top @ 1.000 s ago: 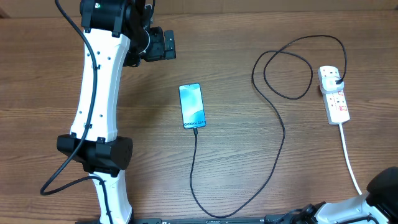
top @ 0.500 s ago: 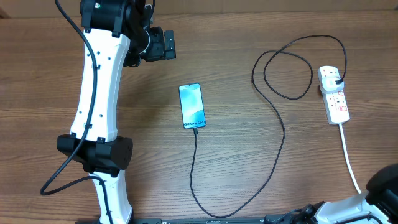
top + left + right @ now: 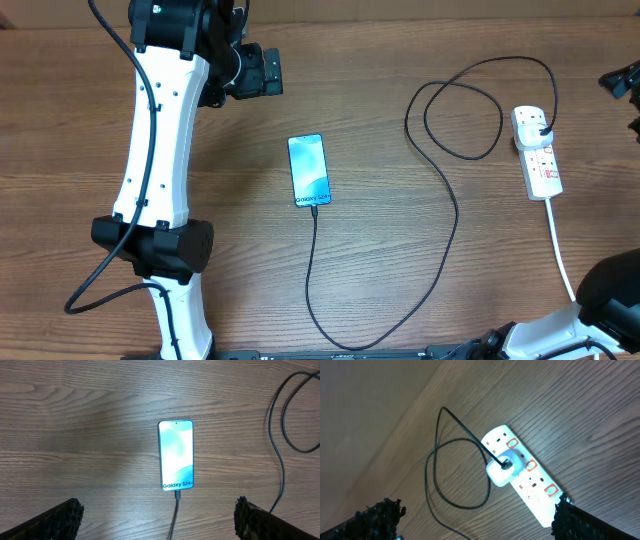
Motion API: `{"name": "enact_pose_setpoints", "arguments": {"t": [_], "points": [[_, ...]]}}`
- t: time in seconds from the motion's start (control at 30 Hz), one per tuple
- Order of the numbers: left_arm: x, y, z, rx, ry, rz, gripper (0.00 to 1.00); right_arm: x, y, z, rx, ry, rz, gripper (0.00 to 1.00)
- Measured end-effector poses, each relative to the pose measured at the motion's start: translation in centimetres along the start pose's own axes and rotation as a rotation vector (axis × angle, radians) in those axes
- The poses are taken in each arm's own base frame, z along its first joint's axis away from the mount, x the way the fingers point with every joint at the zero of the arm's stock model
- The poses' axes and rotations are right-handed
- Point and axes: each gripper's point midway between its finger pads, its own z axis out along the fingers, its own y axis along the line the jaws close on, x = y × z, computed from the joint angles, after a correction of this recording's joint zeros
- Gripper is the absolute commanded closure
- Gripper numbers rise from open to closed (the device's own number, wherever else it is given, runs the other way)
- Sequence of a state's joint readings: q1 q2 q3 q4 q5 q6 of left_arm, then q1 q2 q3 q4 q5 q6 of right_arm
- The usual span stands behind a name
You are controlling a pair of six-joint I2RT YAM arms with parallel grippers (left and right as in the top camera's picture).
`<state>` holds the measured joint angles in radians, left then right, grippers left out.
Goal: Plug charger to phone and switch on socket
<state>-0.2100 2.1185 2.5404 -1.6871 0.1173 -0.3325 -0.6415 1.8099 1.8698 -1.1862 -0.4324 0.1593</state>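
The phone (image 3: 309, 169) lies screen up mid-table, its light-blue screen lit. It also shows in the left wrist view (image 3: 176, 455). The charger cable (image 3: 455, 205) has its tip (image 3: 177, 494) in the phone's lower end. It loops across the table to its plug (image 3: 540, 125), which sits in the white socket strip (image 3: 543, 170) at the right. My left gripper (image 3: 157, 512) is open and empty, hovering high above the phone. My right gripper (image 3: 475, 510) is open and empty above the socket strip (image 3: 532, 482) and plug (image 3: 504, 466). It shows at the right edge of the overhead view (image 3: 623, 82).
The strip's thick white cord (image 3: 562, 260) runs toward the front right. The left arm (image 3: 160, 150) stands over the left of the wooden table. The black cable forms a loop (image 3: 452, 108) left of the strip.
My right gripper has come into the overhead view at the right edge, near the socket strip. The left arm, phone and cable have not moved.
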Motion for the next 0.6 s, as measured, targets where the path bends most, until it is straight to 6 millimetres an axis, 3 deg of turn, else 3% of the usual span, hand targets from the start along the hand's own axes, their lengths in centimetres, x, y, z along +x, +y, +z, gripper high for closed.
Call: {"name": "enact_pose_setpoints", "arguments": {"t": [0.6], "points": [[0.0, 0.0, 0.0, 0.000, 0.000, 0.000, 0.00, 0.1, -1.0, 1.3, 0.029, 0.027, 0.011, 0.00]]}}
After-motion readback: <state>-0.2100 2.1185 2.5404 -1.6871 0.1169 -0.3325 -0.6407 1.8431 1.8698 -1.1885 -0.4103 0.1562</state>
